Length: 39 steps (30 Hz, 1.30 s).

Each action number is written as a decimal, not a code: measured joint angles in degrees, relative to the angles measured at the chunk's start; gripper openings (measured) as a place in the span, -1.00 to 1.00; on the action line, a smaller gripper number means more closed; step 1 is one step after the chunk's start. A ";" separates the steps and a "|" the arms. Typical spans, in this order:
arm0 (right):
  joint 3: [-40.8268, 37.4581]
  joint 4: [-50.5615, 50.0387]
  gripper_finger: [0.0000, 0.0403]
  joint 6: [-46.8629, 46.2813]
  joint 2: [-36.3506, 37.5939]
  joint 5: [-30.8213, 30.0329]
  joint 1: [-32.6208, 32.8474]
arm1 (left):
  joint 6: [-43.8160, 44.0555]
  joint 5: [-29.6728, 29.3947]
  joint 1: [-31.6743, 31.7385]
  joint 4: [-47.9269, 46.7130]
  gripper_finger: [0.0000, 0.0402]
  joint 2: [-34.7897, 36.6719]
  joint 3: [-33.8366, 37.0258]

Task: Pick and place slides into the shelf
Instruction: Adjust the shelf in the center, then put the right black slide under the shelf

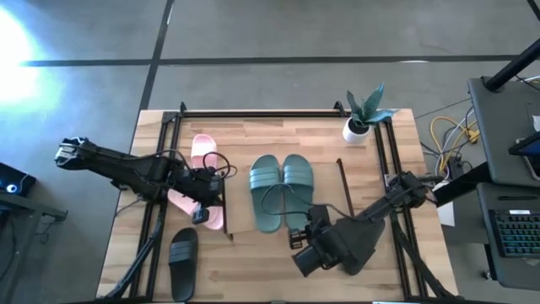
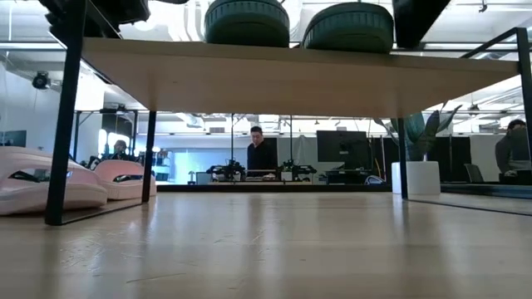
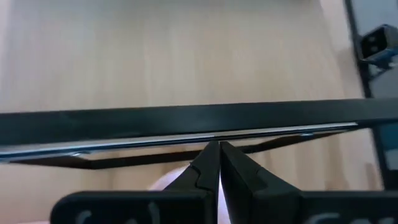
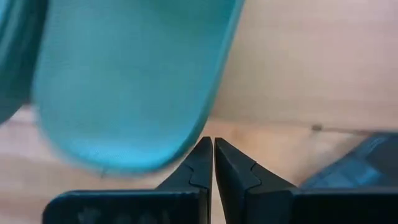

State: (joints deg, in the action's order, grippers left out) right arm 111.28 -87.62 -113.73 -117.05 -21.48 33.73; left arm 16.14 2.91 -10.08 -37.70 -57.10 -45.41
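Two teal slides (image 1: 278,190) lie side by side on top of the shelf (image 1: 325,181), soles on its light-wood board (image 2: 291,79). One pink slide (image 1: 202,152) lies on the table left of the shelf, and the other pink slide (image 1: 192,205) sits under my left gripper (image 1: 205,215). That gripper is shut, its tips at the shelf's black end bar (image 3: 186,118). One black slide (image 1: 183,252) lies near the table's near edge; the second black one is partly in view by my right gripper. My right gripper (image 1: 299,232) is shut, just short of a teal slide's near end (image 4: 124,81). My left gripper is shut above a pink slide (image 3: 163,182), slanting down from the table's left; whether it touches the slide or the bar I cannot tell. My right gripper's shut tips (image 4: 202,149) stand at the rim of the teal slide's near end (image 4: 180,140); whether they touch I cannot tell.
A potted plant (image 1: 361,118) stands at the table's far right corner. The table's black frame bars (image 1: 169,143) run along both sides. Cables (image 1: 283,203) loop over the shelf. Under the shelf board the table top (image 2: 274,241) is bare. A person (image 2: 259,154) stands in the room beyond.
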 joint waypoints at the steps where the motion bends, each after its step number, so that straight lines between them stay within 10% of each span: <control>1: 0.62 0.40 -0.95 -0.01 0.02 0.05 0.57 | -0.34 -0.45 0.63 -0.02 -1.00 0.14 0.00; 15: 10.44 2.18 -0.95 -5.08 0.11 -1.19 9.42 | -3.13 -0.89 7.33 -2.84 -1.00 2.47 0.00; 29: 10.28 6.84 -0.94 -12.93 -4.33 7.09 20.76 | 9.01 5.85 -6.41 -7.20 -1.00 15.90 0.54; 34: 9.70 -3.02 -0.74 -12.53 -4.73 20.57 19.99 | 11.98 5.96 -8.50 -7.36 -1.00 15.98 0.81; 39: 2.69 -2.57 -0.38 -13.72 -0.76 21.29 20.60 | 12.02 5.79 -8.82 -7.43 -1.00 13.63 0.81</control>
State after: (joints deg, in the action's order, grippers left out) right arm 113.97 -90.20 -127.45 -117.82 -0.20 54.33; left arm 28.16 8.69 -18.90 -45.13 -43.47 -44.60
